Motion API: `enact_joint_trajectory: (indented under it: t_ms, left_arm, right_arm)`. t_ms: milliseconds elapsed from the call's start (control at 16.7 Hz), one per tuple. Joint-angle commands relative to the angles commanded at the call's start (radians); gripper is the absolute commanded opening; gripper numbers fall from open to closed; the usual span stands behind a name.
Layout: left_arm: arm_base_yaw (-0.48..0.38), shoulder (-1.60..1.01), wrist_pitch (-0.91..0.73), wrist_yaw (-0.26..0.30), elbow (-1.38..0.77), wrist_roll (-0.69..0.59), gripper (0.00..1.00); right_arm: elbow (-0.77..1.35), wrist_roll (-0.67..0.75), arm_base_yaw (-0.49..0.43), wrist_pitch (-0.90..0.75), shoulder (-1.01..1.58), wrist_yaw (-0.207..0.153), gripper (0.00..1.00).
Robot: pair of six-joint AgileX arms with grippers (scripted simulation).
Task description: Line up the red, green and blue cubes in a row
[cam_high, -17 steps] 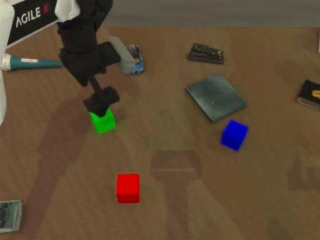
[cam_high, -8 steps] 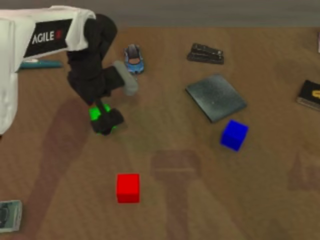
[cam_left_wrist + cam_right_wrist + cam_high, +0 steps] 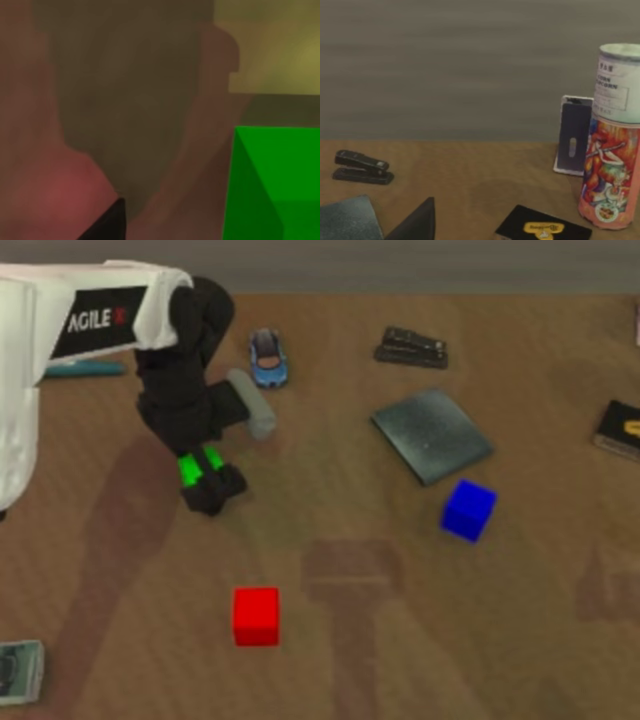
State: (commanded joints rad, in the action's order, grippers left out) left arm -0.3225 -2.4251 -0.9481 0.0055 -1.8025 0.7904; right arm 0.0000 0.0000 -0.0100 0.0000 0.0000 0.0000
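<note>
The left gripper was open over the green cube, apparently to carry it toward the red cube. The blue cube sat well apart to the right, so no row existed yet. The right gripper's state could not be told.

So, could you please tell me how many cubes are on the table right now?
3. The green cube sits under the left hand at the table's left, the red cube lies near the front, and the blue cube lies right of centre.
</note>
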Motion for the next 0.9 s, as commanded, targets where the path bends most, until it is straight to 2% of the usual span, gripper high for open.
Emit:
enact_joint_trajectory:
  t_ms: [600,900]
  left_arm:
    - [0.000,0.000,0.000,0.000,0.000,0.000,0.02]
    - [0.000,0.000,0.000,0.000,0.000,0.000,0.00]
  right_arm:
    - [0.000,0.000,0.000,0.000,0.000,0.000,1.00]
    - [0.000,0.000,0.000,0.000,0.000,0.000,1.00]
